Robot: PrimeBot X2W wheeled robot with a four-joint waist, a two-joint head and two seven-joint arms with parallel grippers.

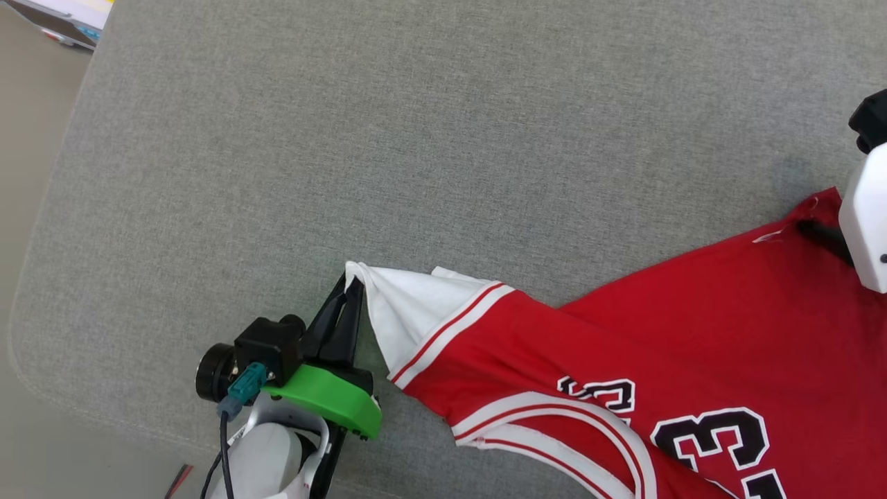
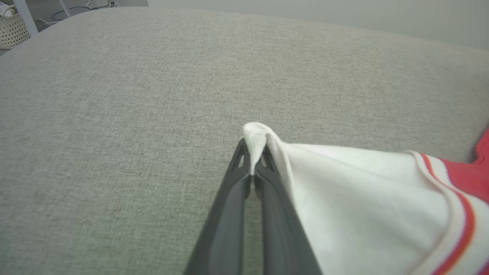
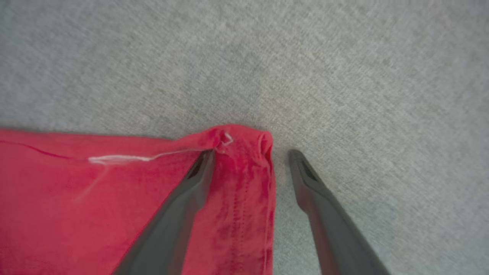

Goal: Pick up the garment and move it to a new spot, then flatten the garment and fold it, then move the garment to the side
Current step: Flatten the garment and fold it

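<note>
The garment, a red T-shirt with white sleeves and a dark-and-white number print, lies spread on the grey cushion at the lower right. My left gripper is shut on the tip of its white sleeve, pinched between the dark fingers. Its red hem corner lies between the spread fingers of my right gripper, which stands open; one finger rests over the cloth, the other on bare cushion. In the head view the right arm's white wrist sits at the right edge.
The cushion's left edge curves down to a pale floor. Some flat items lie at the top left corner. A woven basket stands beyond the cushion. Bare cushion stretches across the far half.
</note>
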